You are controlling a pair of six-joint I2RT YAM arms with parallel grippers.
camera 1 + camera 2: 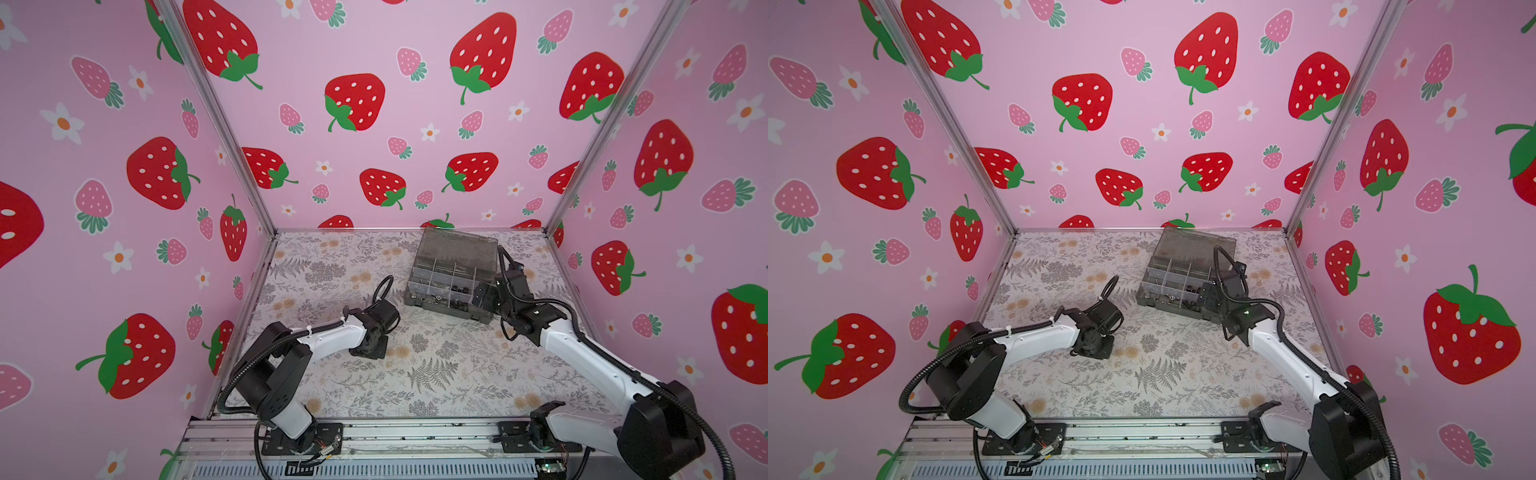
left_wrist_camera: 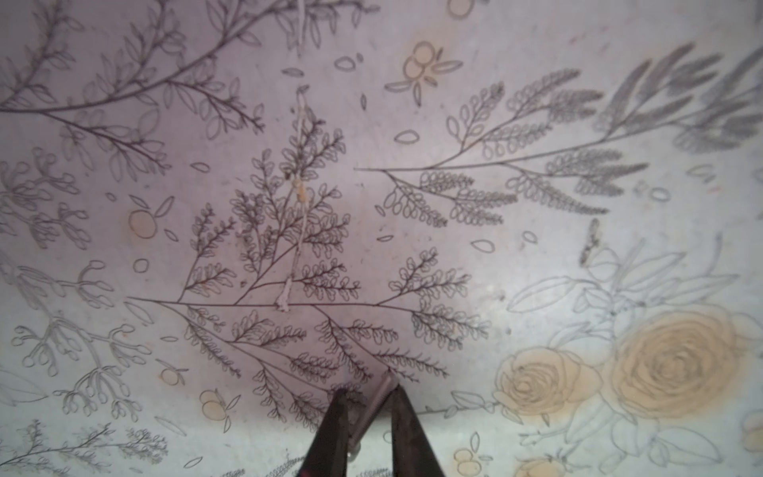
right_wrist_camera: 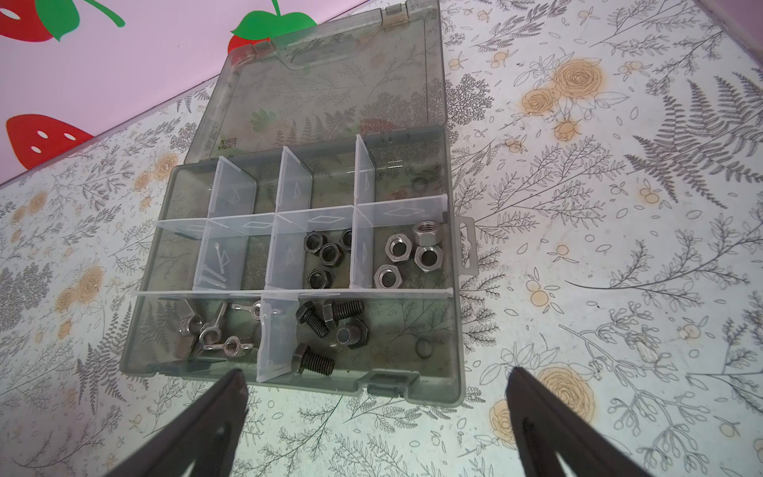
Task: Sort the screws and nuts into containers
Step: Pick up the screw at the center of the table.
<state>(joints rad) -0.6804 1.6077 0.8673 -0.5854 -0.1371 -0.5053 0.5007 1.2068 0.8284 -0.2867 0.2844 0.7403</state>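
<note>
Smoky grey plastic, the organiser box (image 1: 432,249) sits lid-open right of centre in both top views, towards the back of the floral worktop (image 1: 436,386). Its compartments hold wing nuts (image 3: 206,330), black bolts (image 3: 326,326), black hex nuts (image 3: 326,254) and silver hex nuts (image 3: 408,256). The right hand (image 3: 376,371) hovers just beside the box, fingers spread wide, holding nothing. The left hand (image 2: 369,390), lower left of the box, closes on a slim silver screw (image 2: 373,409) slantwise between nearly closed fingers.

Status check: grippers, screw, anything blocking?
Left gripper closing on screw on mat. Right gripper open, at box front. Lid open, nothing seen in the way.
</note>
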